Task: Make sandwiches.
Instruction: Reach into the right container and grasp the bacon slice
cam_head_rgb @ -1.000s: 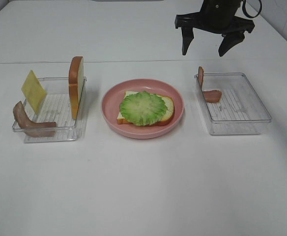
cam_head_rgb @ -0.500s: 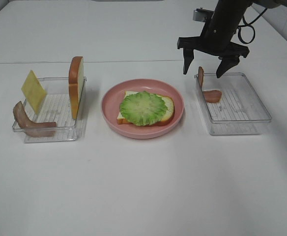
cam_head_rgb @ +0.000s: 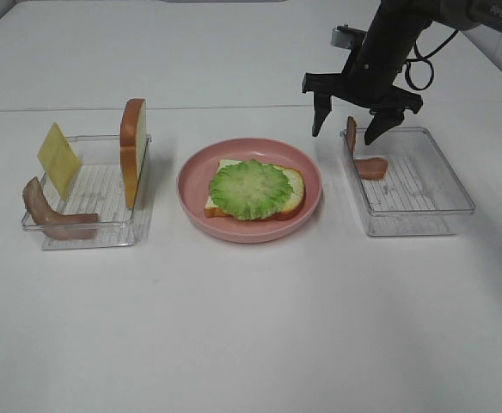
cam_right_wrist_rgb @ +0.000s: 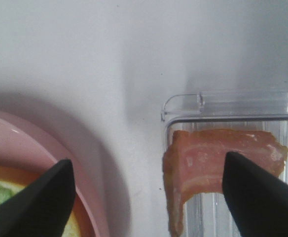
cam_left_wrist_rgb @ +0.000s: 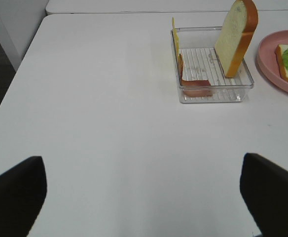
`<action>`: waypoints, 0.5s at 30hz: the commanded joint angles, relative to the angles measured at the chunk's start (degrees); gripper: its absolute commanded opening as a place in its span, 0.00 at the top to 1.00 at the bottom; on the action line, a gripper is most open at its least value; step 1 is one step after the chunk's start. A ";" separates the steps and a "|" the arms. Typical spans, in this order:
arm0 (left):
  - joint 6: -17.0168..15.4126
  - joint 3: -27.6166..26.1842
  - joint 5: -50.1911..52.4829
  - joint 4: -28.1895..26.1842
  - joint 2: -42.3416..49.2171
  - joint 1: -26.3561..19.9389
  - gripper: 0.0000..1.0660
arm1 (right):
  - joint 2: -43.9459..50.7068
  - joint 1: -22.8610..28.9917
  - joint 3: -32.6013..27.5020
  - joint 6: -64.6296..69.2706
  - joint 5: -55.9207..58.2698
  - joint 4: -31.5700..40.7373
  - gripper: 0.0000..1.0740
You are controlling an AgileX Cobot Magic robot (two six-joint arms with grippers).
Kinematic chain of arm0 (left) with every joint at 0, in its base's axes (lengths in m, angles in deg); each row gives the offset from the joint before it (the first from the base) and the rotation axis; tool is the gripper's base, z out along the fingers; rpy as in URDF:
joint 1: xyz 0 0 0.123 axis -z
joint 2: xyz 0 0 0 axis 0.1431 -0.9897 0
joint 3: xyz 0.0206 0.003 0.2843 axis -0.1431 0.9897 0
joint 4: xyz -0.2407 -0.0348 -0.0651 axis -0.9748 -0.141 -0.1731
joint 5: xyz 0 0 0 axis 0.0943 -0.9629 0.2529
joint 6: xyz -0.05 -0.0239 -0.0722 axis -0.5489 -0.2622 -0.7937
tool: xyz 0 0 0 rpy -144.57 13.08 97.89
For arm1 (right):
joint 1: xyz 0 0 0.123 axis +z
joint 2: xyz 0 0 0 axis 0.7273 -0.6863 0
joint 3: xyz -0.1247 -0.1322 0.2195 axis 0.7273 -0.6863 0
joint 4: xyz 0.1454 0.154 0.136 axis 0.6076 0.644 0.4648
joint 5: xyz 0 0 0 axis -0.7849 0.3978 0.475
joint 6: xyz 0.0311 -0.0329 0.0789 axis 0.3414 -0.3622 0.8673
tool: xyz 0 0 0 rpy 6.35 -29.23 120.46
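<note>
On the pink plate [cam_head_rgb: 191,185] lies a bread slice [cam_head_rgb: 296,182] with a ruffled lettuce leaf [cam_head_rgb: 251,189] on top. A reddish bacon strip [cam_head_rgb: 370,167] rests in the right clear tray [cam_head_rgb: 423,185], one end standing up against the tray's left wall. My right gripper [cam_head_rgb: 345,132] hangs open just above that raised end, one finger on each side of the wall. The right wrist view shows the bacon [cam_right_wrist_rgb: 218,160] between the open fingers [cam_right_wrist_rgb: 45,202], touching neither. The left tray [cam_head_rgb: 105,194] holds upright bread [cam_head_rgb: 133,155], cheese [cam_head_rgb: 58,157] and bacon [cam_head_rgb: 53,222]. My left gripper [cam_left_wrist_rgb: 144,197] is open over bare table.
The pink plate's rim [cam_right_wrist_rgb: 92,197] lies close beside the right tray's wall [cam_right_wrist_rgb: 183,106]. White table surface stretches in front of the plate and both trays. The left wrist view shows the table's left edge [cam_left_wrist_rgb: 16,69] with dark floor beyond it.
My right gripper has come down and moved slightly left, from high behind the right tray to just above the bacon's raised end. Food and left gripper are unmoved.
</note>
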 commanded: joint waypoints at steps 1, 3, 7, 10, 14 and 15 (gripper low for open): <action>0.00 0.11 0.11 -0.06 1.15 0.11 0.04 | -0.17 -0.23 0.17 1.26 -0.52 0.11 0.37; 0.00 0.11 0.11 -0.06 1.15 0.11 0.04 | -0.17 -0.23 0.17 1.55 -0.57 0.06 0.42; 0.00 0.11 0.11 -0.06 1.15 0.11 0.04 | -0.23 -0.23 0.17 2.18 -0.52 -0.57 0.49; 0.00 0.11 0.11 -0.06 1.15 0.11 0.04 | -0.23 -0.23 0.17 2.18 -0.34 -2.98 0.55; 0.00 0.11 0.11 -0.06 1.15 0.11 0.04 | -0.23 -0.17 0.17 2.18 0.00 -5.04 0.57; 0.00 0.11 0.11 -0.06 1.15 0.11 0.04 | -0.23 -0.17 0.17 2.18 0.11 -5.50 0.57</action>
